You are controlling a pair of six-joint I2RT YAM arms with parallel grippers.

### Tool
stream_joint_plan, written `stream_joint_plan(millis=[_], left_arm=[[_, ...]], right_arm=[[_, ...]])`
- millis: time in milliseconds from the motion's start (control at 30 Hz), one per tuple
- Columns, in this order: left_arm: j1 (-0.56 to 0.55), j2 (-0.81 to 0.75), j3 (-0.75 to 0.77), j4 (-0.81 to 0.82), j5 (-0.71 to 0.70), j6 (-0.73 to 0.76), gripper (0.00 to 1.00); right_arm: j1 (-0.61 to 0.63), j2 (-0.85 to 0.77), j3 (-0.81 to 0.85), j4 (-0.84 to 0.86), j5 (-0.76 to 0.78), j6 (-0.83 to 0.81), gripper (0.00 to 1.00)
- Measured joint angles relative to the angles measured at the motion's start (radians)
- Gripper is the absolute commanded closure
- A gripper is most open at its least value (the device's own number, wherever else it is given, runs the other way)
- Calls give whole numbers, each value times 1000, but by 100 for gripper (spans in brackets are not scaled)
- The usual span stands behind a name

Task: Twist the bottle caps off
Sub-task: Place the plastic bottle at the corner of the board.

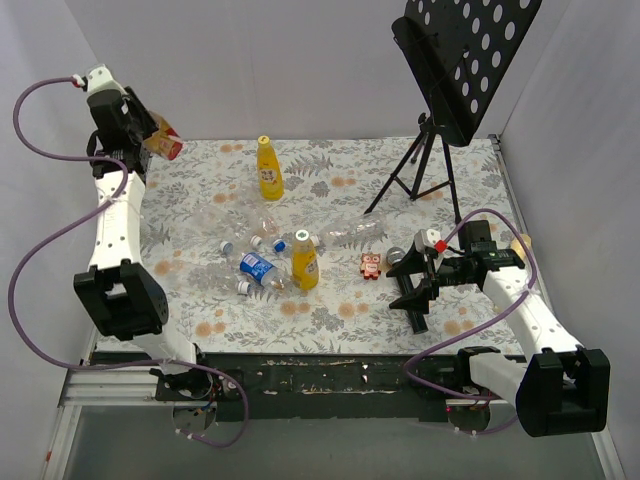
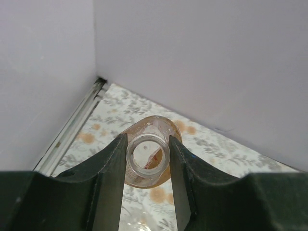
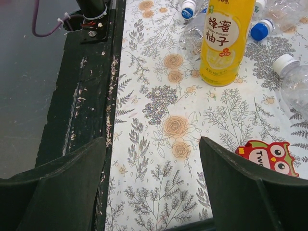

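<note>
Left pincer (image 1: 152,141) is clamped narrow on the clear, open-mouthed neck of a squat brown bottle (image 2: 169,131), one finger on each side. That bottle hangs in the air, off the table (image 1: 330,310), by the back-left corner. The left arm (image 1: 112,225) stretches up and away, its wrist high against the wall. Right pincer (image 3: 151,144) stands wide apart with nothing between its fingers, low over the flowered cloth. An owl figure (image 3: 269,156) lies just beside its right finger. The right arm (image 1: 525,305) is bent low, its forearm pointing left. Ahead of it a yellow bottle (image 3: 224,43) stands upright. Near that bottle are a blue cap (image 3: 258,31) and a white cap (image 3: 285,62), each on a clear bottle lying on its side.
</note>
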Motion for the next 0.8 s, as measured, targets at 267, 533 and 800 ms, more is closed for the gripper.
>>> stream_joint_plan(millis=[267,533,800], left_arm=[[87,237,-32,23,4,-16,100],[75,356,-9,6,12,2,100],[46,393,15,4,8,48,73]], right_arm=[[0,14,0,0,3,0,15],[0,31,0,0,5,0,15],[0,34,0,-1,6,0,15]])
